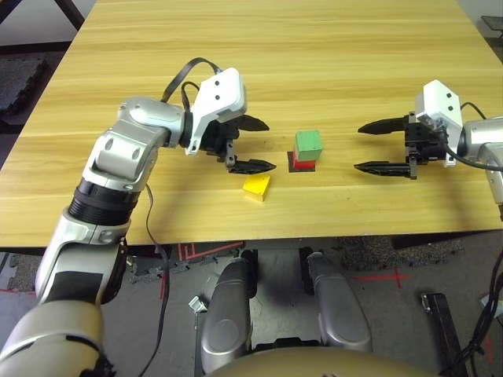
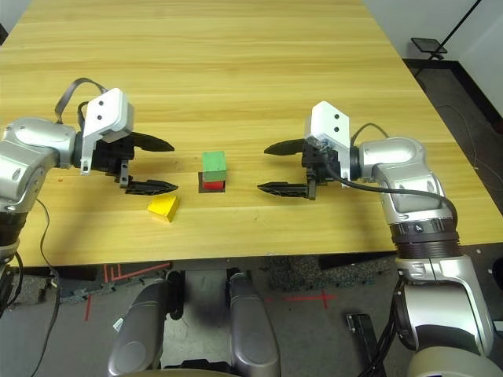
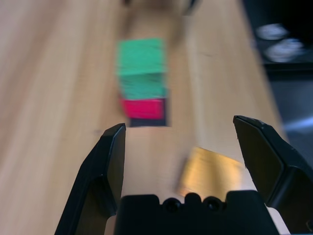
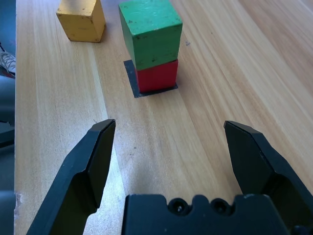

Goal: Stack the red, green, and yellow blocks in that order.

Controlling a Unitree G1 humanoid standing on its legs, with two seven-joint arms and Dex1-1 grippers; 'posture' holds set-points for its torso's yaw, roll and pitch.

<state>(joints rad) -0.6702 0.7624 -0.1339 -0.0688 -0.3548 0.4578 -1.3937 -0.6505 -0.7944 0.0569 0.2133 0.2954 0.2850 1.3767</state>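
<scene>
The green block (image 1: 308, 144) rests on top of the red block (image 1: 303, 163), which sits on a flat black patch near the table's middle front. The yellow block (image 1: 257, 187) lies alone on the wood, left of the stack and nearer the front edge. My left gripper (image 1: 257, 144) hovers open just behind and above the yellow block, its fingers pointing toward the stack. To the right of the stack my right gripper (image 1: 380, 147) is open and empty, fingertips facing the green block (image 4: 150, 32) and red block (image 4: 156, 76). The left wrist view has the yellow block (image 3: 211, 172) between the fingers.
The wooden table (image 1: 275, 47) stretches far back with bare surface. Its front edge (image 1: 314, 237) runs close below the blocks. A dark floor with mats shows beyond the left edge.
</scene>
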